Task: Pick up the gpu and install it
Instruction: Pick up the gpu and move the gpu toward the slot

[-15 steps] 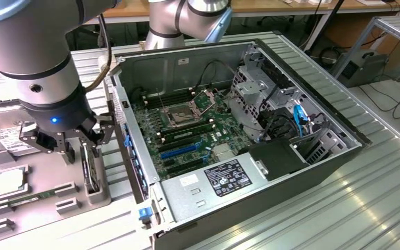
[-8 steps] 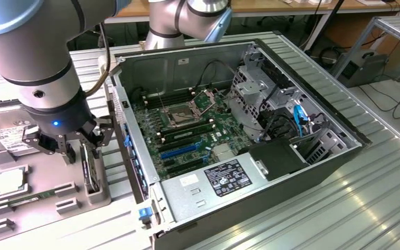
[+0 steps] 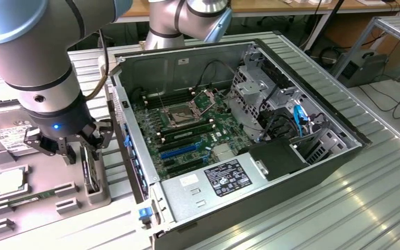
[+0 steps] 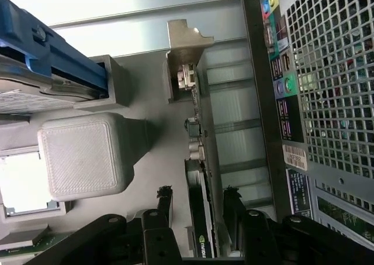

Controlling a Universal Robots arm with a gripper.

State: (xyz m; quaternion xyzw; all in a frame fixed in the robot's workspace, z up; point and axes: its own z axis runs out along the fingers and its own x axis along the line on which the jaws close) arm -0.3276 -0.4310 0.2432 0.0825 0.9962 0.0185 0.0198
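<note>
A robotics lab or workshop — a robot arm (image 3: 33, 62) stands over a ribbed metal table (image 3: 339, 208) bearing an open computer tower (image 3: 179, 65) and a grey parts fixture (image 3: 54, 177), with wooden benches (image 3: 270, 6) and loose cables (image 3: 395, 104) behind.

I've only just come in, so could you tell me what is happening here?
The robot arm's gripper is down over the gpu, which stands on edge in a gray holder tray beside the open computer case. Its fingers straddle the card with a gap on each side, so it is not yet gripped or lifted.
</note>
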